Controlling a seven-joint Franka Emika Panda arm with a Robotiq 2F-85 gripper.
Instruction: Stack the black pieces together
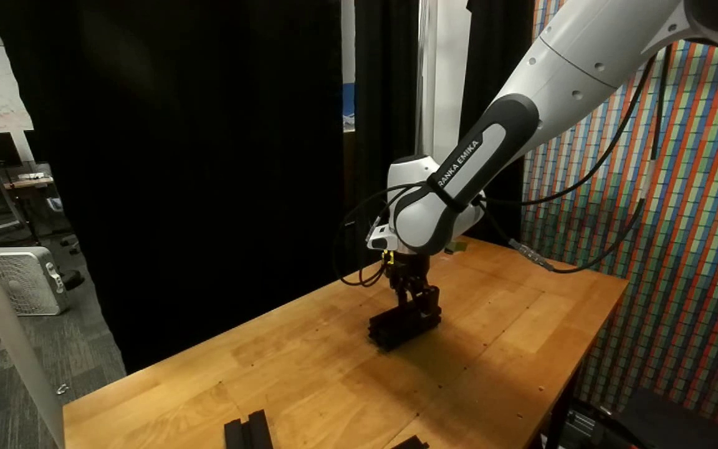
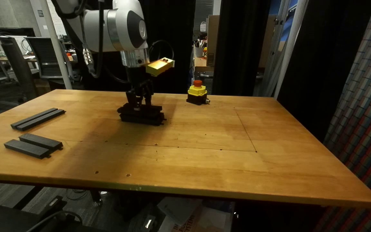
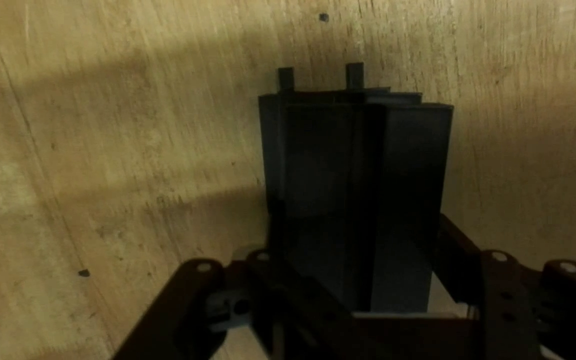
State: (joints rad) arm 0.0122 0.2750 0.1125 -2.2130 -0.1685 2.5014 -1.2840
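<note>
The table (image 2: 192,167) is the largest thing; on it stands the black stack (image 2: 143,116), and from this stack I tell all places. Over the stack reaches the arm (image 1: 521,118), bent downwards. The gripper (image 3: 359,221) is at the top of the stack: in the wrist view its fingers (image 3: 455,247) stand along both outer sides of the upper pair (image 3: 403,170), and I judge that they are clamped on it. If this pair rests fully on what is under it, I cannot tell, because everything there is very dark. Well apart from the stack lie the slim pair (image 2: 40,120) and the wide pair (image 2: 29,149), so probably the task is only partly done. Roughly on the opposite side of the stack from these pairs stands the button (image 2: 197,91).

The whole stack may be dragged on the table, if the arm moves away while one finger rubs on it. The upper pair seems shifted sideways, for the edge of the lower bar (image 3: 271,145) shows along one side; released so, it may lean or slide off. Its two bars may part, if the squeeze becomes weak too early. Last, the little tabs (image 3: 355,75) at the end of the stack may catch on a piece which comes down crooked
</note>
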